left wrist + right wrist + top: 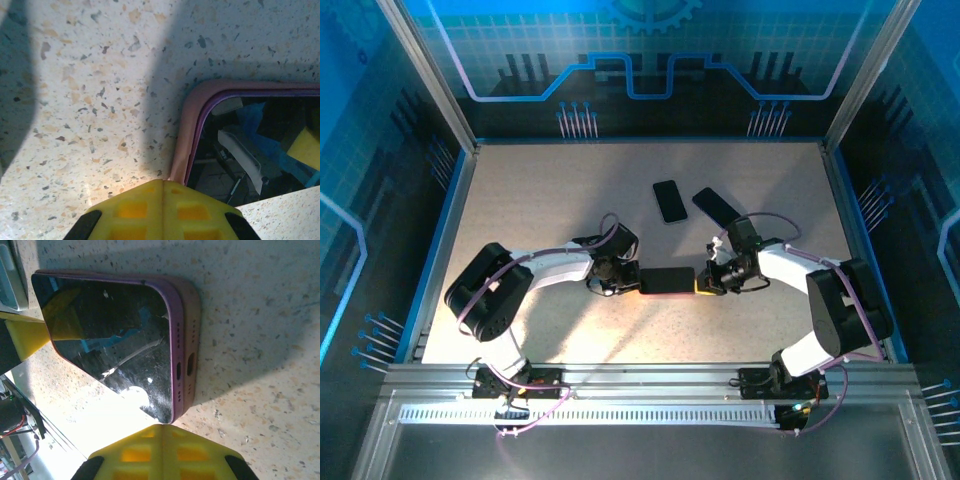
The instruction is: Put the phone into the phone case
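We find the left gripper [625,282] clenched on nothing, its yellow fingertips [132,207] pressed together just beside the left end of the phone [668,281]. The phone lies flat, screen up, on the table [540,200] between the two grippers, its right end not yet seated in the pink case [189,300]. The right gripper [706,283] is likewise clenched and empty, close against the phone's right end. We cannot tell whether either gripper touches the case.

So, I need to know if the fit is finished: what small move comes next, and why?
Probably keep the left gripper in place and press the right gripper on the phone's right end, in toward the left. Both sit shut at the ends of the phone, which looks seated in the pink case only at the left end; its right end still stands above the case. Whether the left end has snapped in, I cannot tell.
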